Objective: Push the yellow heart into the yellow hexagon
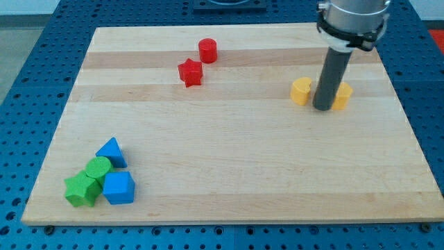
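A yellow heart (300, 90) lies on the wooden board (229, 160) at the view's upper right. A yellow hexagon (342, 96) lies just to its right, partly hidden by the rod. My tip (323, 108) stands between the two yellow blocks, close to both, slightly nearer the hexagon. The dark rod rises from there to the arm at the view's top right.
A red cylinder (207, 50) and a red star (190, 72) lie at the top centre. At the lower left a blue triangle (111, 152), a green cylinder (98, 169), a green star (82, 189) and a blue cube-like block (118, 187) cluster together.
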You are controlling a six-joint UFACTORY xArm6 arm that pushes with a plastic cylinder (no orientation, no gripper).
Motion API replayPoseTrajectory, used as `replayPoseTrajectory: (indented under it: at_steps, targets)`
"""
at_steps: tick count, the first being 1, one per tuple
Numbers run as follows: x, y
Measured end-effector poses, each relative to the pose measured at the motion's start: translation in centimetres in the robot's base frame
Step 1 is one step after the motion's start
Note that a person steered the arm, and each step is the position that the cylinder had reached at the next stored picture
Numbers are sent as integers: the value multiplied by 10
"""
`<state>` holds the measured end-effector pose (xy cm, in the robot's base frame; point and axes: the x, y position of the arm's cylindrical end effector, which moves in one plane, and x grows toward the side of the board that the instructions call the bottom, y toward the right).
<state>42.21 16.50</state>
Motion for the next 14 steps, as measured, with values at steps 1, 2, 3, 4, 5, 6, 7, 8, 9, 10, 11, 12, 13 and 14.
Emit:
replayPoseTrajectory:
  at_steps: [1,2,3,4,5,6,7,8,9,10,11,12,13,14]
  targets:
    - [0,1]
    - [12,-9]
    - [46,-44]
    - [63,-68]
    - [60,-96]
    - [-6,-116]
    - [-24,-118]
    - [-24,-105]
    - [-24,-82]
    - [-24,-57]
    - [-24,-51]
    - [-24,-49]
    - [-24,-43]
    - [-24,-33]
